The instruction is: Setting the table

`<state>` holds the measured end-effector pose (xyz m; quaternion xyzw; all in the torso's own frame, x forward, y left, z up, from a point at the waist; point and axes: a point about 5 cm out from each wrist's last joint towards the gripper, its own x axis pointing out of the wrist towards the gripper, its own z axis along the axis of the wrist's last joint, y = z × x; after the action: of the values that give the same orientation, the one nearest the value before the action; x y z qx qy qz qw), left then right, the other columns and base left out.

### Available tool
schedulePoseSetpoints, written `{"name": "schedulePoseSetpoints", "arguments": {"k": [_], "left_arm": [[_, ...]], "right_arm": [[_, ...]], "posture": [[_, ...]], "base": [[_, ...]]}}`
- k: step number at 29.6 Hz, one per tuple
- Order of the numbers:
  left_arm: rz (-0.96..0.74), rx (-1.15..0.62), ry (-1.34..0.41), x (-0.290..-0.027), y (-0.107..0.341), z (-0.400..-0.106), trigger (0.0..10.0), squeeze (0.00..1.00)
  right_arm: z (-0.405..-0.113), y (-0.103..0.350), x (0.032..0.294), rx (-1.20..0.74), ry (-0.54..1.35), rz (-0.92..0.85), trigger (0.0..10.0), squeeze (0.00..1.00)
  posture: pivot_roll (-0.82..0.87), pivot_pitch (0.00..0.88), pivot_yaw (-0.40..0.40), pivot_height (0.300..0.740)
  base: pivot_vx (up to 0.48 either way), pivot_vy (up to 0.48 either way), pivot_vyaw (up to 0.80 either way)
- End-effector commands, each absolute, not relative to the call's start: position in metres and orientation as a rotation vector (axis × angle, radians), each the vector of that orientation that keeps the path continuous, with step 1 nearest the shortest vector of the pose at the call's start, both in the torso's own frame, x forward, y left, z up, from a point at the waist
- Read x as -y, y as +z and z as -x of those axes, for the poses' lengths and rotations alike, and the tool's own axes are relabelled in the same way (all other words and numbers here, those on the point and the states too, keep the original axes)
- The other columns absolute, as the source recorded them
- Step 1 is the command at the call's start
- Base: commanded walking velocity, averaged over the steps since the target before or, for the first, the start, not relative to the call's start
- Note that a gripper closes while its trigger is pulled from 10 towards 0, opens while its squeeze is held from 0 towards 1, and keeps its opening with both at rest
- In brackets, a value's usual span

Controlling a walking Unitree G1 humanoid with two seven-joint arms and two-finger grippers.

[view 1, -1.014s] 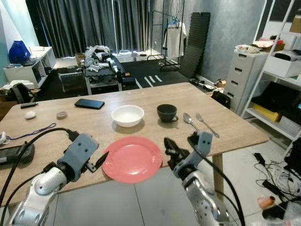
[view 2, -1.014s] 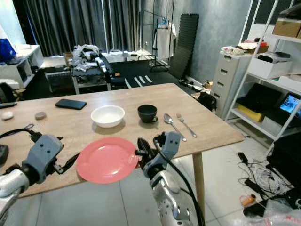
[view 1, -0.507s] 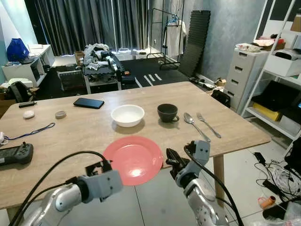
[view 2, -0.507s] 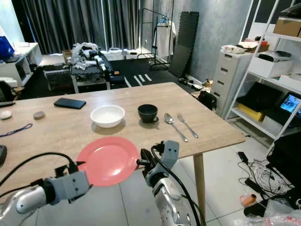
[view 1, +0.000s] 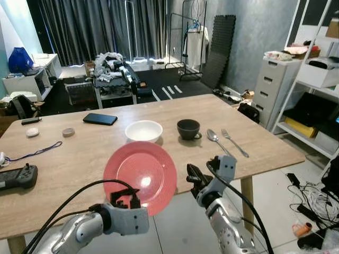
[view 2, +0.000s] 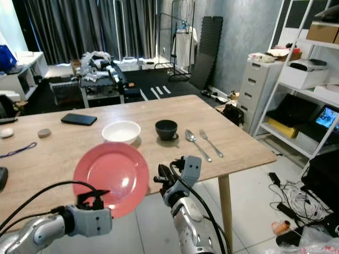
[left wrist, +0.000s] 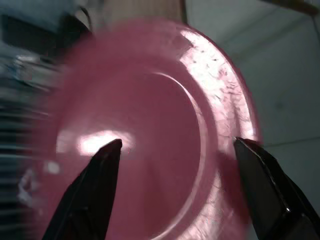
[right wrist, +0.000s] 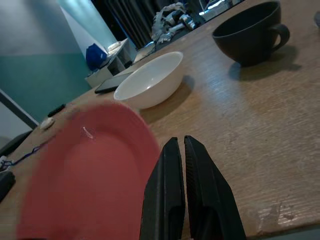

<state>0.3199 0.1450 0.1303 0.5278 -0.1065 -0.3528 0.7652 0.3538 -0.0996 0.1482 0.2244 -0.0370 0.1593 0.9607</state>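
The left gripper (view 1: 124, 203) has its fingers (left wrist: 102, 165) open at the lower rim of the red plate (view 1: 140, 176), which is tilted up on edge above the near edge of the bench (view 1: 79, 153), at 7 o'clock from the white bowl (view 1: 143, 130). The right gripper (view 1: 192, 174) waits at the plate's 3 o'clock, fingers pressed together on nothing. The plate looks stiff, smooth and probably breakable, so a rim pinch could slip; supporting the opposite rim seems wise.
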Motion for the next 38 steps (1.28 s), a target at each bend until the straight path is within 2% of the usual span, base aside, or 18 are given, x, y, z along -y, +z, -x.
{"name": "schedulePoseSetpoints", "arguments": {"k": [1,6,9,14,15,16,17,20,21,23,24,26,30,31,32,36,38], "left_arm": [[-1.172,0.309,-0.748,-0.142,0.143,-0.321,10.0,0.0],[-1.133,0.267,-0.597,-0.169,0.152,-0.332,10.0,0.0],[-1.0,0.183,-0.434,-0.199,0.154,-0.339,10.0,0.0],[-0.944,0.213,-0.342,-0.212,0.166,-0.339,10.0,0.0],[-0.944,0.213,-0.342,-0.212,0.166,-0.339,10.0,0.0],[-0.962,0.326,-0.383,-0.202,0.184,-0.332,10.0,0.0],[-0.97,0.361,-0.409,-0.196,0.189,-0.328,10.0,0.0],[-0.97,0.361,-0.409,-0.196,0.189,-0.328,10.0,0.0],[-0.974,0.393,-0.458,-0.188,0.195,-0.323,10.0,0.0],[-0.955,0.403,-0.675,-0.159,0.193,-0.301,10.0,0.0],[-0.955,0.403,-0.675,-0.159,0.193,-0.301,10.0,0.0],[-0.925,0.377,-0.819,-0.14,0.182,-0.285,10.0,0.0],[-0.918,0.319,-0.872,-0.133,0.162,-0.282,10.0,0.0],[-0.981,0.253,-0.902,-0.132,0.141,-0.283,10.0,0.0],[-0.981,0.253,-0.902,-0.132,0.141,-0.283,10.0,0.0],[-1.104,0.149,-0.84,-0.149,0.124,-0.293,10.0,0.0],[-1.092,0.094,-0.818,-0.154,0.118,-0.297,10.0,0.0]], "right_arm": [[-0.355,0.148,0.098,0.081,0.334,-0.45,10.0,0.0],[-0.354,0.146,0.093,0.072,0.357,-0.448,10.0,0.0],[-0.355,0.148,0.091,0.077,0.361,-0.451,10.0,0.0],[-0.355,0.148,0.091,0.078,0.366,-0.452,10.0,0.0],[-0.355,0.148,0.091,0.078,0.366,-0.452,10.0,0.0],[-0.355,0.148,0.091,0.077,0.372,-0.45,10.0,0.0],[-0.355,0.148,0.091,0.078,0.373,-0.449,10.0,0.0],[-0.355,0.148,0.091,0.078,0.373,-0.449,10.0,0.0],[-0.355,0.149,0.092,0.082,0.373,-0.449,10.0,0.0],[-0.356,0.152,0.094,0.096,0.372,-0.448,10.0,0.0],[-0.356,0.152,0.094,0.096,0.372,-0.448,10.0,0.0],[-0.356,0.153,0.095,0.101,0.369,-0.447,10.0,0.0],[-0.356,0.152,0.096,0.1,0.366,-0.446,10.0,0.0],[-0.356,0.152,0.095,0.1,0.365,-0.447,10.0,0.0],[-0.356,0.152,0.095,0.1,0.365,-0.447,10.0,0.0],[-0.357,0.153,0.094,0.1,0.368,-0.451,10.0,0.0],[-0.357,0.153,0.094,0.1,0.368,-0.453,10.0,0.0]], "posture": [[0.11,0.0,0.082,0.74],[0.12,0.0,0.073,0.74],[0.12,0.0,0.067,0.74],[0.13,0.0,0.057,0.74],[0.13,0.0,0.057,0.74],[0.13,0.0,0.059,0.74],[0.13,0.0,0.059,0.74],[0.13,0.0,0.059,0.74],[0.13,0.0,0.06,0.74],[0.12,0.0,0.063,0.74],[0.12,0.0,0.063,0.74],[0.13,0.0,0.064,0.74],[0.12,0.0,0.064,0.74],[0.12,0.0,0.064,0.74],[0.12,0.0,0.064,0.74],[0.12,0.0,0.063,0.74],[0.13,0.0,0.062,0.74]], "base": [[0.0,0.0,0.0],[0.0,0.0,0.0],[0.0,0.0,0.0],[0.0,0.0,0.0],[0.0,0.0,0.0],[0.0,0.0,0.0],[0.0,0.0,0.0],[0.0,0.0,0.0],[0.0,0.0,0.0],[0.0,0.0,0.0],[0.0,0.0,0.0],[0.0,0.0,0.0],[0.0,0.0,0.0],[0.0,0.0,0.0],[0.0,0.0,0.0],[0.0,0.0,0.0],[0.0,0.0,0.0]]}}
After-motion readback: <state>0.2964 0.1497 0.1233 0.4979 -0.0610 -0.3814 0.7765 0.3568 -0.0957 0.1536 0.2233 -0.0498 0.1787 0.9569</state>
